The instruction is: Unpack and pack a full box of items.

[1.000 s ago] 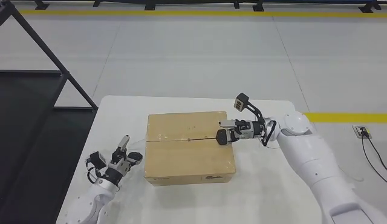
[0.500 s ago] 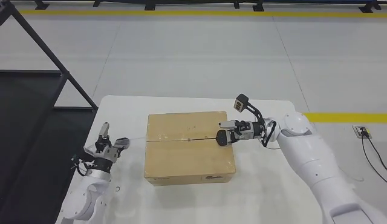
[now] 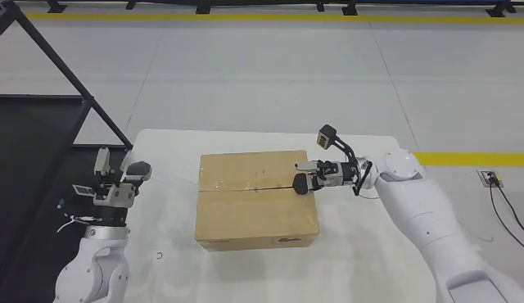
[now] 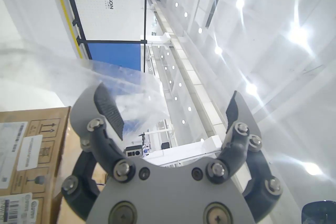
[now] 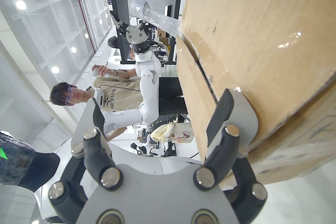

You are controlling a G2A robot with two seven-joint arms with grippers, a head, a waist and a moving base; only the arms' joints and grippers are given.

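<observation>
Open-clawed at a closed brown cardboard box [image 3: 255, 198].
Points left gripper [image 4: 168, 96] upward by white table's [image 3: 352, 262] left edge, spread wide, clear tape strip [image 5: 157, 16] trailing from one finger to box; rests right gripper [image 5: 160, 104], likewise spread and empty, against box's top seam, mid-table.

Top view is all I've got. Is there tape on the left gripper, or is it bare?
Observer: A clear tape strip lies against one finger pad of the left gripper, whose jaws stand open.
Operator: Is the tape free of the box?
Observer: No. In the right wrist view it runs from the seam on top of the box across to that gripper.
Operator: And the right gripper?
Observer: The right gripper is open, with one finger against the box's end by the seam.
</observation>
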